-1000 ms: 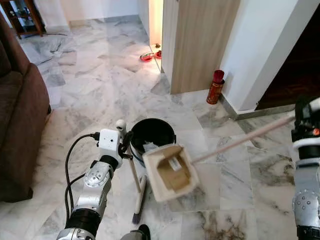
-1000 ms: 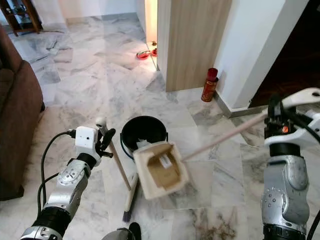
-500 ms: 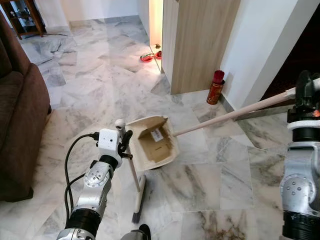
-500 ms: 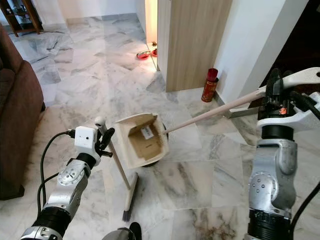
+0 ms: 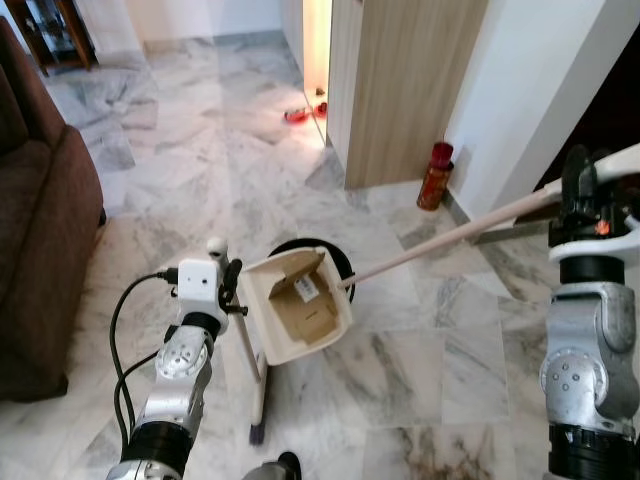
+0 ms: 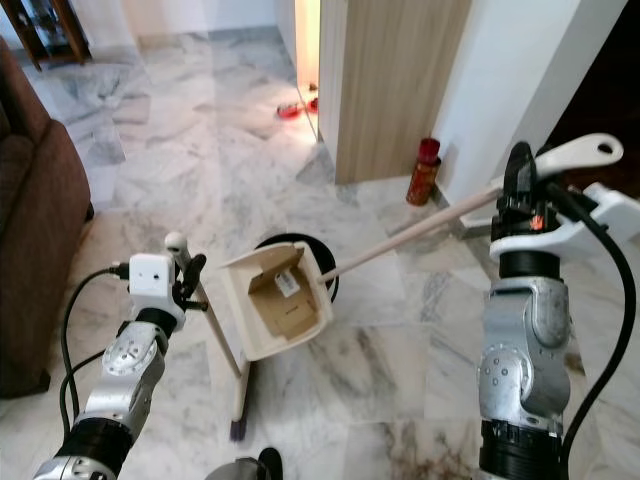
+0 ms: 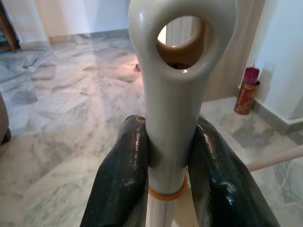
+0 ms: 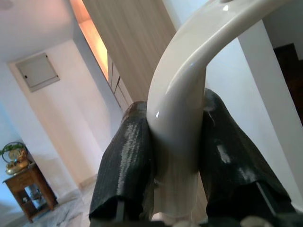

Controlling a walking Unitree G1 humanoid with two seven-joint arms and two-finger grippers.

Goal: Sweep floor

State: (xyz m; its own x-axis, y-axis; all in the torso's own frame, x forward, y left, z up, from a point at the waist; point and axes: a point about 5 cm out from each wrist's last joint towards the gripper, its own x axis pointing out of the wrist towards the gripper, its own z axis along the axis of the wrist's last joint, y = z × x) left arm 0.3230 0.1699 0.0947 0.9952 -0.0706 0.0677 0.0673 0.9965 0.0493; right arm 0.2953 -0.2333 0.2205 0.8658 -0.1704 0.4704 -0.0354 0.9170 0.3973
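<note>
Right gripper clamps the cream long-handled dustpan, tilted over the black round bin; left gripper pinches the cream broom handle.

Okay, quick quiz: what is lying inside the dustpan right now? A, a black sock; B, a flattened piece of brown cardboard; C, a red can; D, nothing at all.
B: a flattened brown cardboard piece with a small white label lies in the cream dustpan, which the right claw holds tilted over the black bin by its long handle.
</note>
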